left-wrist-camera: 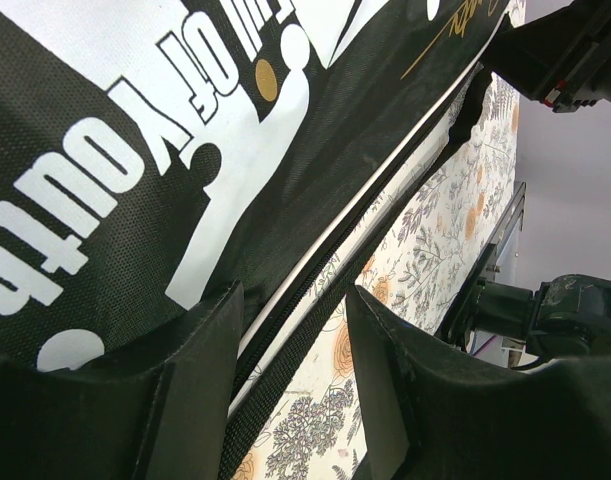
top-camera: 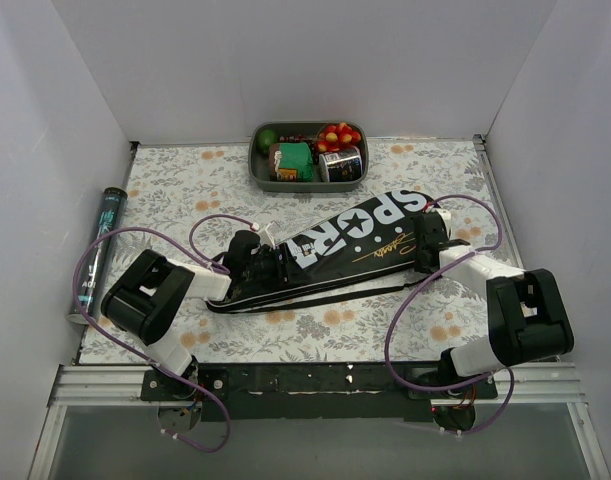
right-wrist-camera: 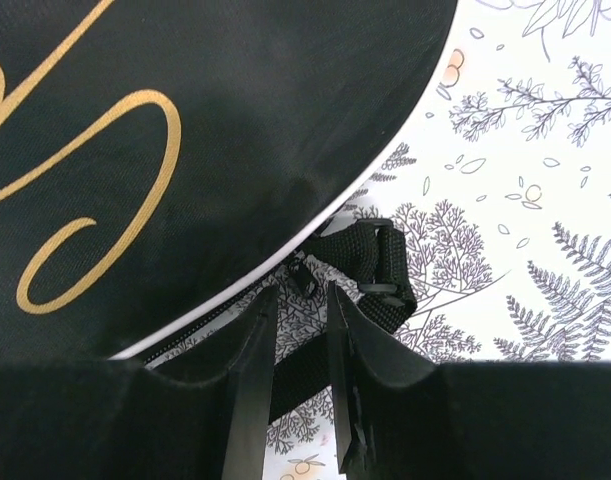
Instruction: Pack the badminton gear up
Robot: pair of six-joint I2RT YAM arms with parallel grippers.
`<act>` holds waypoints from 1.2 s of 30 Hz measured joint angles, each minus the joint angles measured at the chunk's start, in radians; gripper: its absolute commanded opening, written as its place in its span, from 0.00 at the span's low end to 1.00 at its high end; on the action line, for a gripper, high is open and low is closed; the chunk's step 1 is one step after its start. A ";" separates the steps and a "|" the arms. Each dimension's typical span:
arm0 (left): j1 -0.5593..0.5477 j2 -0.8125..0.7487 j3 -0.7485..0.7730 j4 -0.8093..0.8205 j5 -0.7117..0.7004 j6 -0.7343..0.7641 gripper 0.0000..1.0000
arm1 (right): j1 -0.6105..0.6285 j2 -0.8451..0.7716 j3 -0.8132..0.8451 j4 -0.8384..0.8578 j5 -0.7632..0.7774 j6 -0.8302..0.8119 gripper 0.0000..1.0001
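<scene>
**Item 1: cover** (top-camera: 335, 245). It is long, black and racket-shaped, with white "SPORT" lettering and a gold script line. We find it lying flat across the middle of the tabletop (top-camera: 315, 335), running on a slant from lower left to upper right of the overhead view. Its wide end is at the upper right. A black strap (top-camera: 335, 293) trails along its lower edge.

**Item 2: left gripper** (top-camera: 253, 252). It sits at the narrow, lower-left end of the cover. In its wrist view the fingers (left-wrist-camera: 200, 380) stand well apart. The cover's white-piped edge, its zipper and the strap run through the gap between them, and patterned tabletop shows beside these.

**Item 3: right gripper** (top-camera: 427, 240). It sits at the wide, upper-right end of the cover. In its wrist view the fingers (right-wrist-camera: 253, 380) are drawn close, leaving a narrow slot. Strap webbing is seen through the slot, and a strap buckle (right-wrist-camera: 380, 265) lies just beyond the tips beside the cover's curved rim. We cannot tell whether anything is pinched.

**Item 4: grey oval tray** (top-camera: 257, 165). It sits at top centre, apart from the cover, and holds colourful toy food.

**Item 5: dark tube** (top-camera: 100, 245). It lies along the left edge of the tabletop.
</scene>
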 measured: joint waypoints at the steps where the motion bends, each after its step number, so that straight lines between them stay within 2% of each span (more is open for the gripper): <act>1: 0.000 0.000 0.000 0.000 0.000 0.000 0.46 | 0.000 0.003 0.002 0.003 0.005 0.000 0.33; 11: 0.003 0.012 0.000 0.015 0.008 0.003 0.45 | 0.000 0.049 0.026 0.039 0.037 0.000 0.25; 14: 0.003 0.013 0.000 0.018 0.008 0.003 0.45 | 0.000 0.053 0.026 0.049 0.039 0.001 0.18; 18: 0.003 0.013 0.000 0.019 0.010 0.004 0.45 | 0.001 0.060 0.026 0.061 0.038 0.000 0.01; 36: 0.003 0.014 0.000 0.019 0.010 0.007 0.45 | 0.028 0.053 0.026 0.057 0.000 0.002 0.01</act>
